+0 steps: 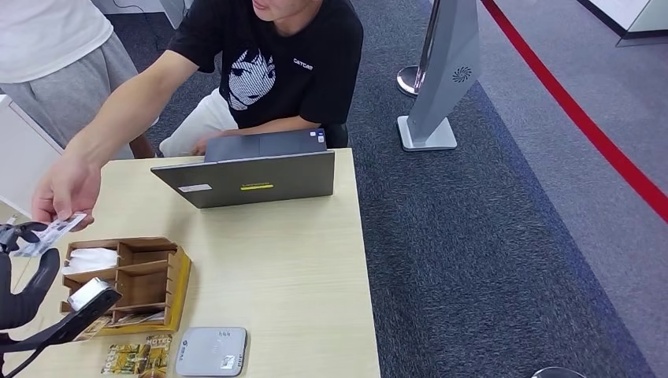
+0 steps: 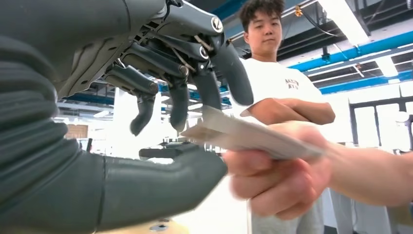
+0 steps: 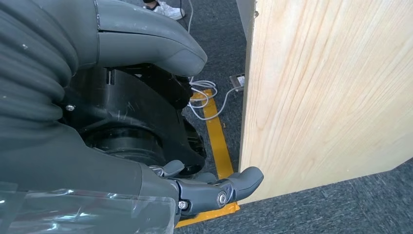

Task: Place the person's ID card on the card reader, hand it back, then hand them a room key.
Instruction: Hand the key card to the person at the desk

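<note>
Card handover at the desk's left edge.
Head view: the person's hand (image 1: 67, 189) pinches the card (image 1: 49, 235) against the left hand (image 1: 24, 276), with the reader (image 1: 211, 351) near. Left wrist view: fingers (image 2: 207, 87) and thumb spread around the card (image 2: 243, 136), seemingly to take it. Right wrist view: the right hand (image 3: 214, 190) hangs beside the desk, loosely curled and holding nothing.

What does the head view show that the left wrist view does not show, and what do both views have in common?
Only the head view shows the pale wooden table, the open grey laptop, the brown wooden compartment box, the flat grey card reader and the seated person in the black printed T-shirt.

Only the left wrist view shows a standing person in a white T-shirt with folded arms, seen from below against ceiling beams.

Both show the robot's dark left hand, the pale ID card and the person's hand pinching that card.
</note>
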